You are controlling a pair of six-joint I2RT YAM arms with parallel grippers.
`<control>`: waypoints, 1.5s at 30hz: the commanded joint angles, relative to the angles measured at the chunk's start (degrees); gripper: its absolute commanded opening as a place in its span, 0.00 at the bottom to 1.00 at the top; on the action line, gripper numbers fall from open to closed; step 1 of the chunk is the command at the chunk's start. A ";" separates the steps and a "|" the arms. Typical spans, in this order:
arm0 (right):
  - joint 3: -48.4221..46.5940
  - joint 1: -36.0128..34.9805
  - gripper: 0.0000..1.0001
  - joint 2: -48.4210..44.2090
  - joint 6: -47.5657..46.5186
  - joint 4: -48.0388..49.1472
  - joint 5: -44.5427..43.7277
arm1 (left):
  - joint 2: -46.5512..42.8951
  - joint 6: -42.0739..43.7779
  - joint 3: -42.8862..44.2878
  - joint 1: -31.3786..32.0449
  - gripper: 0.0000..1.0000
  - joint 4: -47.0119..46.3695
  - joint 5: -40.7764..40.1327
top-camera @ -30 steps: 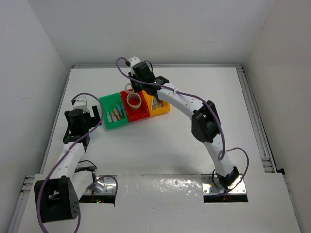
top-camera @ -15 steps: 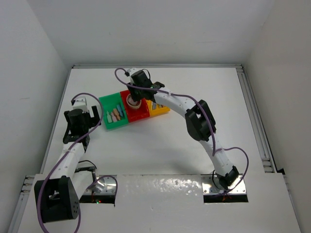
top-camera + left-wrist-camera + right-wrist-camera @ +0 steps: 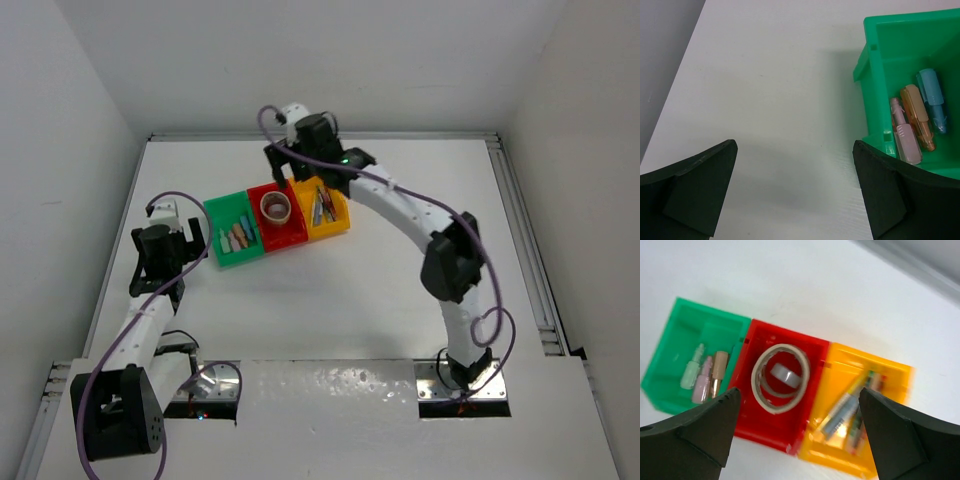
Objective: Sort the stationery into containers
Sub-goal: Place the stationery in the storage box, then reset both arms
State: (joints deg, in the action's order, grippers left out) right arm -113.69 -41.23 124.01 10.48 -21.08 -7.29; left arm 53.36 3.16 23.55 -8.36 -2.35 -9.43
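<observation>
Markers lie in the green bin, tape rolls in the red bin, pens in the yellow bin, so sorting seems finished, and the right gripper at 12 o'clock of them and the left gripper at 9 o'clock, both spread and empty, probably need only retreat.

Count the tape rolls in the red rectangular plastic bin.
2, both in the red bin: a large tan tape ring lying flat, and a smaller grey roll lying inside that ring. Anything beneath them would be hidden.
</observation>
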 commanded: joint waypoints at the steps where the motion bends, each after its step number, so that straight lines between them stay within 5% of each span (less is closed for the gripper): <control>1: 4.25 8.06 0.99 -12.54 3.13 -1.59 0.25 | -1.94 -0.26 0.36 -0.78 0.99 -2.31 -0.15; 16: 54.26 46.93 0.99 -42.43 25.11 -5.55 -2.20 | -2.91 -0.61 0.27 -1.04 0.99 -2.92 0.47; 25: 55.86 49.76 0.99 -45.52 24.77 -8.36 -4.57 | -5.46 0.97 2.02 -2.01 0.99 -0.20 -1.81; 35: 56.12 49.93 0.99 -46.65 22.66 -6.09 -0.89 | -9.77 10.90 3.96 -3.85 1.00 6.39 -14.98; 45: 58.40 50.02 0.99 -48.33 21.87 -5.20 0.87 | -10.56 9.94 0.71 -5.00 1.00 4.81 -11.66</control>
State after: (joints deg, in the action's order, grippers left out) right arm -55.92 8.51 77.30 33.19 -27.64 -7.57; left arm 43.57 12.23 24.93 -12.82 4.16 -21.26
